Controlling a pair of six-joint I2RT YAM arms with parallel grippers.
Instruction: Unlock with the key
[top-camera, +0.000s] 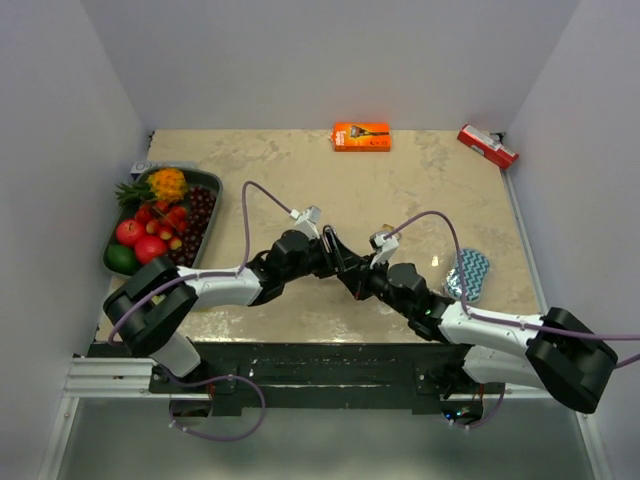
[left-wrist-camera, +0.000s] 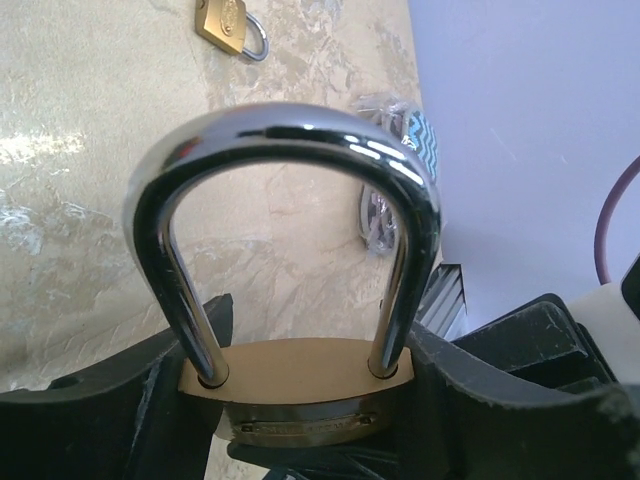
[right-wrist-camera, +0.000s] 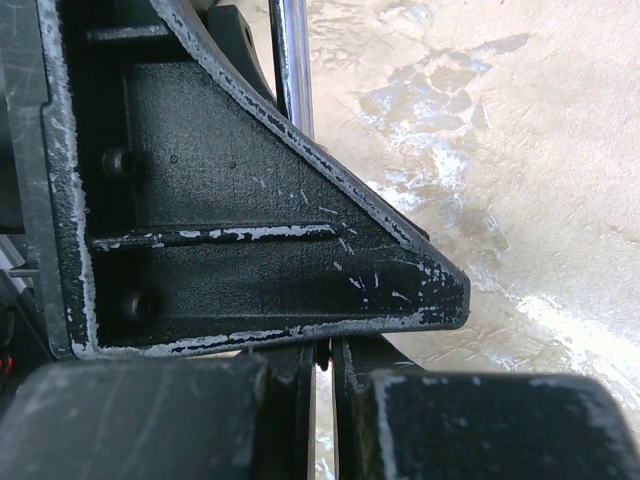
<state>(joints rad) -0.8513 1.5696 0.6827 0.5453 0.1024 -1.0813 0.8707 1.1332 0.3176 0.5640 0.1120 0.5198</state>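
A brass padlock (left-wrist-camera: 300, 385) with a tall chrome shackle (left-wrist-camera: 280, 125) stands upright between my left gripper's (left-wrist-camera: 315, 335) black fingers, which press on both sides of its body. In the top view the two grippers meet over the middle of the table, the left gripper (top-camera: 333, 250) tip to tip with the right gripper (top-camera: 356, 276). My right gripper (right-wrist-camera: 325, 365) is shut, with only a thin dark sliver of the key (right-wrist-camera: 322, 355) showing between its jaws. It points up against the left finger (right-wrist-camera: 250, 230). The shackle (right-wrist-camera: 290, 60) shows behind that finger.
A small second brass padlock (left-wrist-camera: 228, 25) lies further off on the table. A blue chevron packet (top-camera: 467, 275) lies to the right. A tray of fruit (top-camera: 215, 180) sits at the left, with an orange box (top-camera: 361, 136) and a red item (top-camera: 487, 146) at the back.
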